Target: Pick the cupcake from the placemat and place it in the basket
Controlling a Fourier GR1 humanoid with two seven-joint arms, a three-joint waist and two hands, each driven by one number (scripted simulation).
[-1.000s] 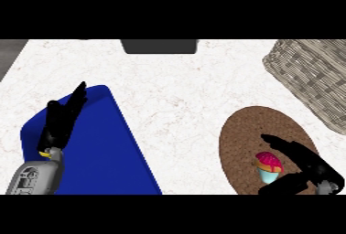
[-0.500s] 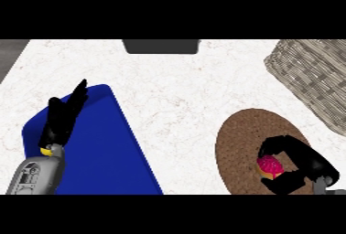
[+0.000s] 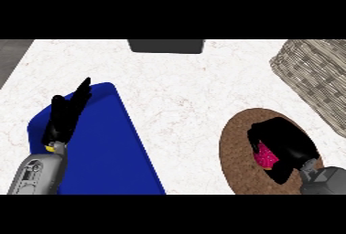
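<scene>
White marbled counter (image 3: 189,91) fills the head view, with a dark strip of floor (image 3: 12,52) past its far-left corner.

- placemat (image 3: 236,151): round, brown, lower right, partly cut by the lower edge.
- cupcake (image 3: 266,156): on the placemat, near its centre. Only pink frosting shows; the rest is hidden by the hand.
- right hand (image 3: 287,144): over the placemat, fingers and thumb curled round the cupcake from the far and right sides. Grey forearm comes in from the lower right corner. Can't tell if the cupcake is lifted or sitting on the mat.
- basket (image 3: 317,73): grey wicker, upper right corner, partly out of view, near the placemat's far-right edge but apart from it. Bare counter lies between them.
- blue mat (image 3: 115,151): long, lower left, well apart from the placemat.
- left hand (image 3: 64,119): over the blue mat's left side, fingers straight and pointing away, holding nothing.
- dark grey box (image 3: 165,45): at the far edge, top centre, well apart from everything else.
</scene>
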